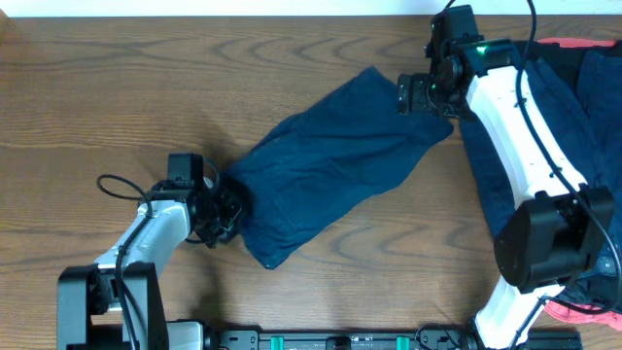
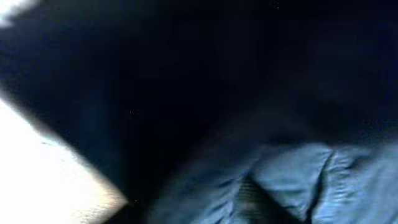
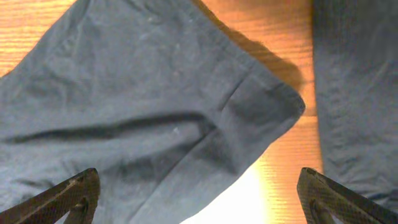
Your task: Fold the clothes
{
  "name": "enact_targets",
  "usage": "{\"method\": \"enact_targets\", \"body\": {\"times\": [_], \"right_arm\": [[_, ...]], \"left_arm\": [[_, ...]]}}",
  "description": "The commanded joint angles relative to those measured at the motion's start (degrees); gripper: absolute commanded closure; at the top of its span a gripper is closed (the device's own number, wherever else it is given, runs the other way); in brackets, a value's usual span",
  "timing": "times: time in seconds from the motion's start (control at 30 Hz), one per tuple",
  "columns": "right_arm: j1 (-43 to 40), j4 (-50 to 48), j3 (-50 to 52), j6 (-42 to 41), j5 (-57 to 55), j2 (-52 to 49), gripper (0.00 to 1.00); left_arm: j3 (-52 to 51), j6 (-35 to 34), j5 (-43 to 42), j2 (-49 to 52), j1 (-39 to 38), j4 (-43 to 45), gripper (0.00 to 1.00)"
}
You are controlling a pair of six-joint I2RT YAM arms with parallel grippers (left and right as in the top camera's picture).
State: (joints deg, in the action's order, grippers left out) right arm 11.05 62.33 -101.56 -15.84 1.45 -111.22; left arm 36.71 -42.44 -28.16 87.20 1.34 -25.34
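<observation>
A navy-blue garment (image 1: 330,170) lies spread diagonally across the middle of the wooden table. My left gripper (image 1: 225,209) is at its lower-left end. The left wrist view is filled with blurred navy fabric (image 2: 298,180) pressed close to the camera. No finger shows at the sides there, and the jaws are still closing on the cloth. My right gripper (image 1: 413,95) hovers over the garment's upper-right corner. In the right wrist view it (image 3: 199,205) is open and empty, with its fingers wide apart above the hemmed corner (image 3: 261,109).
More clothes are piled at the right edge under the right arm: navy fabric (image 1: 564,107), a coral-red piece at the back (image 1: 578,44) and another coral-red bit at the front (image 1: 569,311). Navy fabric from the pile also shows in the right wrist view (image 3: 354,93). Bare wood (image 1: 117,87) lies to the left.
</observation>
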Motion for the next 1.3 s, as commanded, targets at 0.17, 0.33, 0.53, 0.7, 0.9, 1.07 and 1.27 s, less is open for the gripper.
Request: {"method": "enact_targets", "body": {"times": [0.17, 0.33, 0.53, 0.7, 0.9, 1.07, 1.27], "right_arm": [[0.8, -0.3, -0.4, 15.0, 8.2, 1.5, 0.14], [3.8, -2.1, -0.4, 18.9, 12.5, 1.4, 0.99], [7.8, -3.5, -0.3, 18.6, 12.7, 0.3, 0.99], [11.5, -6.4, -0.3, 17.0, 14.7, -4.1, 0.99], [16.4, -14.3, -0.3, 16.0, 22.4, -11.6, 0.99], [21.5, -20.5, -0.3, 13.3, 22.0, -18.4, 0.99], [28.2, -23.9, -0.3, 11.3, 27.5, -24.2, 0.99]], "left_arm": [[3.7, 4.3, 1.9, -1.4, -0.1, -4.9, 0.94], [16.7, 12.8, 3.7, -3.7, 0.9, -16.7, 0.94], [34.6, 18.5, 3.8, -3.7, 0.9, -28.3, 0.94], [42.2, 18.5, 3.7, -3.7, 0.9, -31.0, 0.94], [43.0, 18.4, 3.7, -3.1, 0.9, -30.2, 0.94], [43.0, 16.0, 3.0, -3.0, 0.9, -26.7, 0.94], [43.0, 11.4, 2.7, -2.8, 0.6, -20.9, 0.94]]}}
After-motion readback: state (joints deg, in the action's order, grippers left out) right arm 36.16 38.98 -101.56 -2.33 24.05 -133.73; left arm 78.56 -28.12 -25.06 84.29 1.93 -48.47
